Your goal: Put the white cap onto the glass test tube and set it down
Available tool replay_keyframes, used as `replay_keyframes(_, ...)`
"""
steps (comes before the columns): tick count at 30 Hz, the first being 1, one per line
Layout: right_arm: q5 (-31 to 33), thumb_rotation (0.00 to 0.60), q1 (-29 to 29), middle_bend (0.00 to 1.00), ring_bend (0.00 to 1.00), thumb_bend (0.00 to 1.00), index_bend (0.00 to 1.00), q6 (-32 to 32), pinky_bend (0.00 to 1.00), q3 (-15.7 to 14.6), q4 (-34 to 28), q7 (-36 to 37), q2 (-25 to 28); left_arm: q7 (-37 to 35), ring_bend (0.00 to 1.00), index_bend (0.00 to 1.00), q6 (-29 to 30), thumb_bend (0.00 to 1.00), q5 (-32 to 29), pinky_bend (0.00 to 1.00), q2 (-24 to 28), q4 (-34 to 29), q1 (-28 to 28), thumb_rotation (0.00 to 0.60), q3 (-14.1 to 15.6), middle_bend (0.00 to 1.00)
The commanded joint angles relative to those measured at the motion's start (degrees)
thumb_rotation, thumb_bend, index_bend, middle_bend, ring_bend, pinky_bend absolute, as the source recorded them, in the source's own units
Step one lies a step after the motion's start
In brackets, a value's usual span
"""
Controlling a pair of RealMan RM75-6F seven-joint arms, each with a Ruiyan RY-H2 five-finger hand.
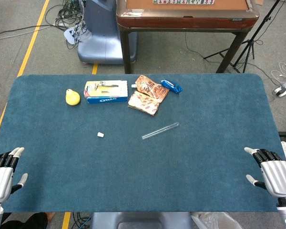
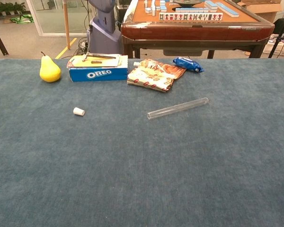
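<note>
Both robot hand (image 1: 4, 177) and robot hand (image 1: 275, 175) well apart from glass test tube (image 1: 160, 130), white cap (image 1: 100, 135).

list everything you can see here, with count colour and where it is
white cap: 1, white, on the blue table cover, left of the tube, apart from it
glass test tube: 1, clear, lying on its side near the table's middle
pear: 1, yellow, far left of the back row
Oreo box: 1, blue, right of the pear
snack packets: 2, orange and white, overlapping, right of the box
small wrapper: 1, blue, right of the packets
table: 1, blue cover
mahjong table: 1, brown, behind
left hand: 1, silver and black, near left edge, holding nothing
right hand: 1, silver and black, near right edge, holding nothing
</note>
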Motion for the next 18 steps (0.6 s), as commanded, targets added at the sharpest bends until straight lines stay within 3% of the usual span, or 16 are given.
replay_keyframes(1,-0.1,0.6,0.2,0.32,0.24,0.09,0.25,-0.4,0.31,0.1,0.0,0.0,-0.2,-0.2,0.15,0.13,-0.1,0.26,0.0,0.14,0.0,0.0,0.1,0.6,-0.1,0.16)
replay_keyframes(11,-1.5,0.6,1.7,0.34,0.25,0.1,0.25,-2.5,0.31,0.8,-1.2,-0.4,0.2,-1.4,0.15,0.13,0.1,0.26,0.8,0.14,0.2,0.1,0.2,0.6,-0.5,0.16)
replay_keyframes(18,-0.8,0.6,2.8,0.39,0.34,0.12,0.25,-4.1,0.32,1.7,-2.1,-1.6,0.5,-2.2,0.18,0.15,-4.1,0.26,2.0,0.19,1.2,0.8,-3.1,0.6,-1.6,0.17)
